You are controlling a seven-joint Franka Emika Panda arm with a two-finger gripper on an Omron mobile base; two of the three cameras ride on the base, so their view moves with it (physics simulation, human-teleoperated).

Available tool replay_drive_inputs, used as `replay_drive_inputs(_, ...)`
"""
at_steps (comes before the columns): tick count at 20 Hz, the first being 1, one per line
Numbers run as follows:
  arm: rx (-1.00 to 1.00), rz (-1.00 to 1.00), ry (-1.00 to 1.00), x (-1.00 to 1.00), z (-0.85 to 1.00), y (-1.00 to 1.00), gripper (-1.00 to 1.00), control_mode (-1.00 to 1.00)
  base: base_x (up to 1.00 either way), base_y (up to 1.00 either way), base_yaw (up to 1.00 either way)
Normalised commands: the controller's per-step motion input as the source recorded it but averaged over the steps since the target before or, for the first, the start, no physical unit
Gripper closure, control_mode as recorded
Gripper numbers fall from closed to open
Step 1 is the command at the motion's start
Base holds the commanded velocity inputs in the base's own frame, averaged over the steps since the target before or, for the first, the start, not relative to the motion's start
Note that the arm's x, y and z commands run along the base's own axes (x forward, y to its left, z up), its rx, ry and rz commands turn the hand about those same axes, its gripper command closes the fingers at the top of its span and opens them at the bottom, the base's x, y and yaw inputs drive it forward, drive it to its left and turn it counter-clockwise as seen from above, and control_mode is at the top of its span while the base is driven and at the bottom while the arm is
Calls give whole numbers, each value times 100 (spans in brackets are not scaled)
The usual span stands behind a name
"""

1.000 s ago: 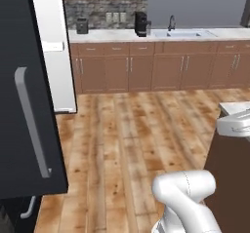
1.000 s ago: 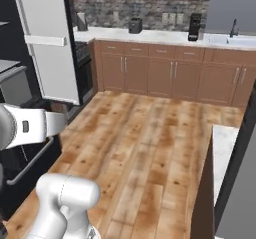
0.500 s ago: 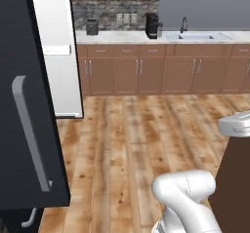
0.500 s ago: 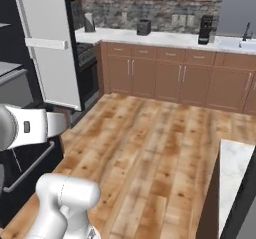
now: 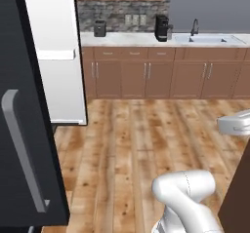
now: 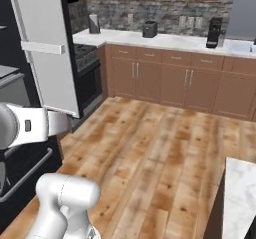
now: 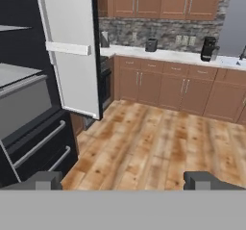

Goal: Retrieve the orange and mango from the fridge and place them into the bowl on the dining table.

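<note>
Orange and mango cannot be made out from where the robot stands: the fridge [image 7: 29, 128], dark with grey bar handles on its lower drawers, stands at the left of the hand view with its door [image 7: 72, 51] swung wide, pale inner face outward, but the shelves are too dark to show any fruit. A corner of the dining table [image 6: 240, 198], white marble, pokes in at the lower right of the right base view; the bowl is not to be seen there. The gripper [image 7: 124, 180] has its jaws spread as wide as they go, nothing between them. As a judgement, both fruits should be light, firm and smooth-skinned, so apt to roll or slip; the orange would best be pinched across its middle, the mango across its narrower width, with the fingers squarely opposed.
</note>
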Motion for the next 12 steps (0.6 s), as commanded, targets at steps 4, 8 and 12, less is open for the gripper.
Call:
replay_drive_inputs(4,0,0,0,0,0,0,-100,100,0,0,27)
replay_drive_inputs(8,0,0,0,0,0,0,-100,100,8,0,29)
replay_drive_inputs(12,0,0,0,0,0,0,-100,100,34,-16,26)
